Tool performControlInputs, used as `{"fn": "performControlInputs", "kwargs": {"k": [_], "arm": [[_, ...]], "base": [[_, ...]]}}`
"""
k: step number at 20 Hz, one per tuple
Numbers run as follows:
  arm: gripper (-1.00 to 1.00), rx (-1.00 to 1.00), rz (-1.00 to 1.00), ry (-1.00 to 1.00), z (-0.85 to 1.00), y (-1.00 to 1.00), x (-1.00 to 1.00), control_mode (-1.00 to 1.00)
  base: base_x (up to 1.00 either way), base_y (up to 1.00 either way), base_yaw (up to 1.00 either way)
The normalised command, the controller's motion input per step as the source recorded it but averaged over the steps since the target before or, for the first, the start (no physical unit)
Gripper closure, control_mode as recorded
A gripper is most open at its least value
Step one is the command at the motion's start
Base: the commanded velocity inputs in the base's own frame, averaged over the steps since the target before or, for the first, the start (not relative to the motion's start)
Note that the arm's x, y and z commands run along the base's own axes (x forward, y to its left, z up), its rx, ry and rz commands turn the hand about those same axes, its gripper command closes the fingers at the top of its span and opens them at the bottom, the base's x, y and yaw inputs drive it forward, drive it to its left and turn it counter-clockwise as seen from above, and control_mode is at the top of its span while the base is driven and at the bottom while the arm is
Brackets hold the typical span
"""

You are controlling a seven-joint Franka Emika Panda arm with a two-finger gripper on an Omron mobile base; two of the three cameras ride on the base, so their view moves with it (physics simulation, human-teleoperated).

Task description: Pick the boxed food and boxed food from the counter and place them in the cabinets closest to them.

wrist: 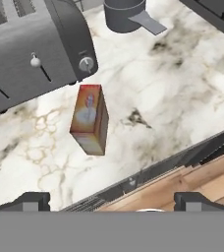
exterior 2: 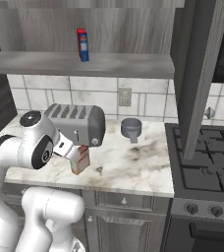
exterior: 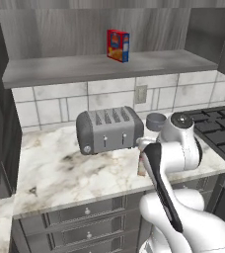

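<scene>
The white marble-look counter with grey-brown veins [wrist: 182, 93] lies beneath the hand and carries every item ahead of it. Above and beyond the hand, the dark grey wood-grain wall cabinet with its plain grey shelf board [exterior: 85, 66] stands open; the slim red carton with blue and yellow print [exterior: 118, 45] already stands upright on that board, so that half of the task appears done

The grey four-slot metal toaster [wrist: 30, 49] sits just past the hand and to one side, its lever and dial facing the hand; it limits the approach room on that flank. A small dark grey pot with a flat handle [wrist: 126, 15] stands further ahead, well apart from the hand

The small tan-brown carton with a reddish top [wrist: 89, 119] stands upright on the counter directly ahead of the hand, near the toaster's end face and near the counter's front edge. Its narrow faces appear to present a workable span for a side grasp

The two-finger gripper [wrist: 113, 199] hovers short of this carton with its dark tips spread wide and nothing between them, apparently staged for a descent around the carton
</scene>
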Motion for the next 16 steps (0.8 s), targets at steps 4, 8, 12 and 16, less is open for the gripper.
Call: {"fn": "performControlInputs", "kwargs": {"k": [4, 8, 12, 16], "arm": [[-1.0, 0.02, -0.06, 0.0, -0.3, -0.04, 0.23, -1.0], [-1.0, 0.01, -0.05, -0.01, -0.31, -0.02, 0.26, -1.0], [-1.0, 0.01, -0.04, -0.01, -0.33, 0.0, 0.24, -1.0], [-1.0, 0.02, -0.03, -0.01, -0.34, 0.0, 0.2, -1.0]], "base": [[0.0, 0.0, 0.0], [0.0, 0.0, 0.0], [0.0, 0.0, 0.0], [0.0, 0.0, 0.0]]}}
